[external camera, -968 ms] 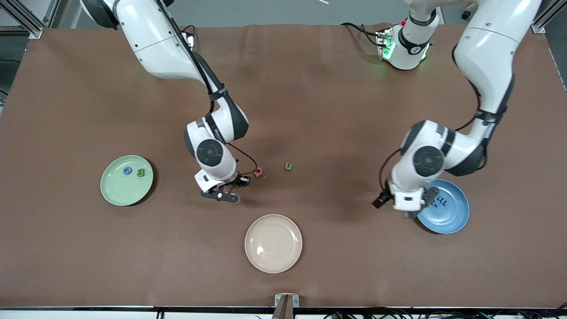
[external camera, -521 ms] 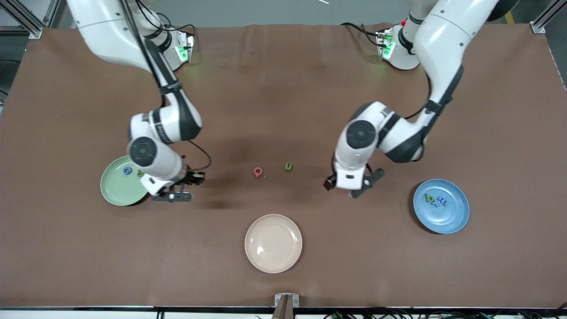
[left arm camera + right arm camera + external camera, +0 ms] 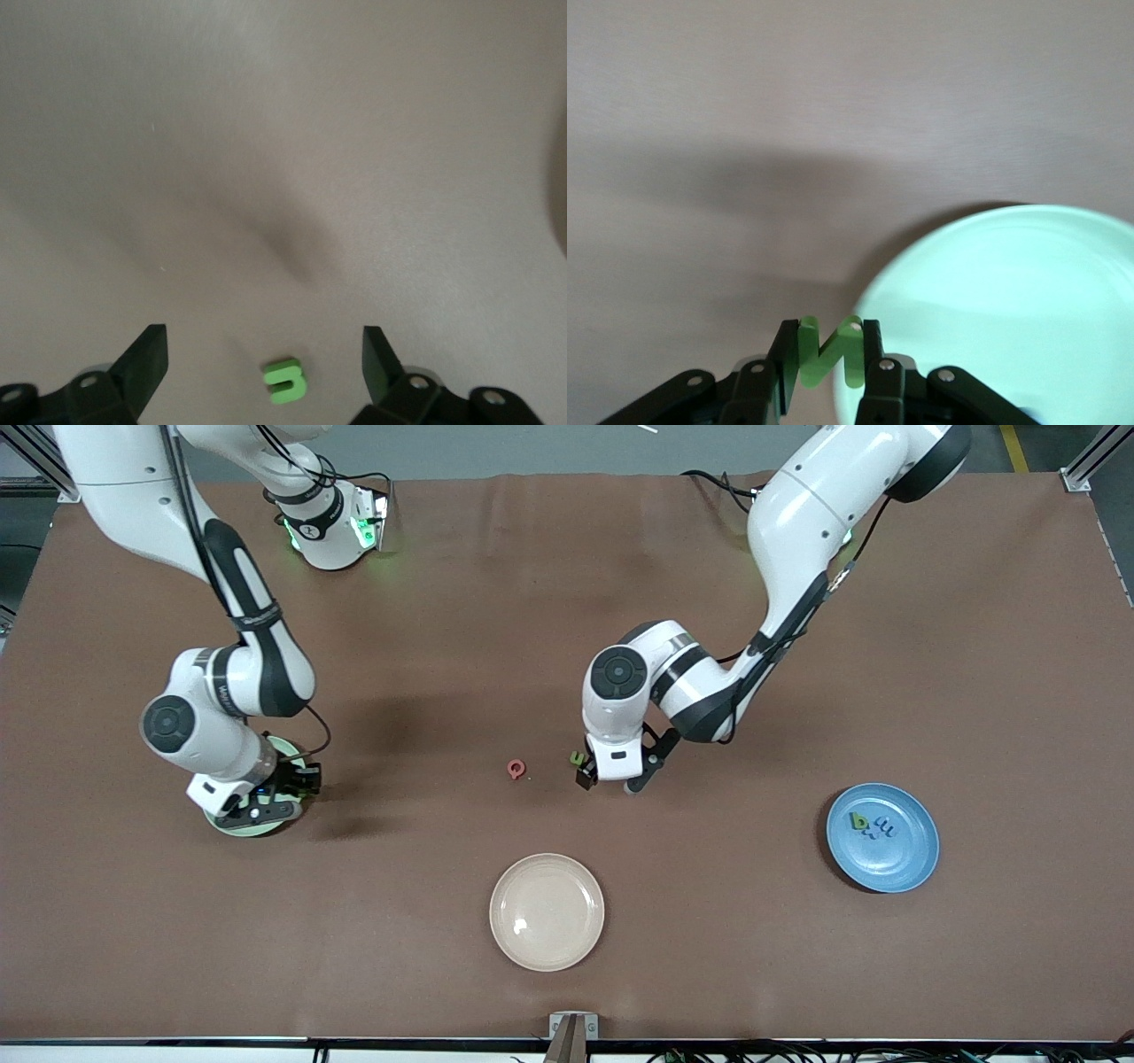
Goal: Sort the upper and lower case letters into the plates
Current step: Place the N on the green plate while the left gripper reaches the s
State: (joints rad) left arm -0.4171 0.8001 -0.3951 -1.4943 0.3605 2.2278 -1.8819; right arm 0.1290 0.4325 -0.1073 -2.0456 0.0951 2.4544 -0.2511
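The right pincer (image 3: 266, 802) hangs over the rim of the mint green plate (image 3: 232, 825), which sits toward the right arm's end of the desk. Its fingers (image 3: 873, 354) are pressed narrow on the green N (image 3: 829, 351), held upright between them above the plate's edge (image 3: 992, 301).

The left pincer (image 3: 611, 784) is over the middle of the desk, spread wide, with the small green u (image 3: 578, 759) lying flat on the brown desk (image 3: 567, 602) below it. In the left wrist view the u (image 3: 284, 380) lies between the two fingertips (image 3: 146, 354), touching neither.

The pink-red Q (image 3: 516, 769) lies on the desk beside the u, toward the right arm's end.

The blue plate (image 3: 904, 868) sits toward the left arm's end, holding a small cluster of letters: a green one (image 3: 858, 821) and blue ones (image 3: 881, 828) just beside it.

The cream plate (image 3: 547, 911) lies bare near the desk's edge closest to the front camera.
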